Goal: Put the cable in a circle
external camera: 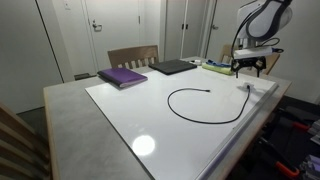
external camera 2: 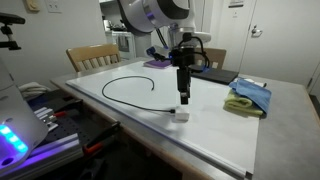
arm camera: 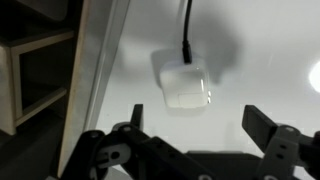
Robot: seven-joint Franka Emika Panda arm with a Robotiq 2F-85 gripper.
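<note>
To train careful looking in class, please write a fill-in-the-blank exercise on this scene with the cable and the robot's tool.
1. The cable lying in an open loop is ____ in colour.
2. One cable end meets a small block coloured ____.
3. The tool hangs over that block with its jaws ____.
4. The flat book at the far side of the table is ____.

Missing words: black; white; open; purple.
</note>
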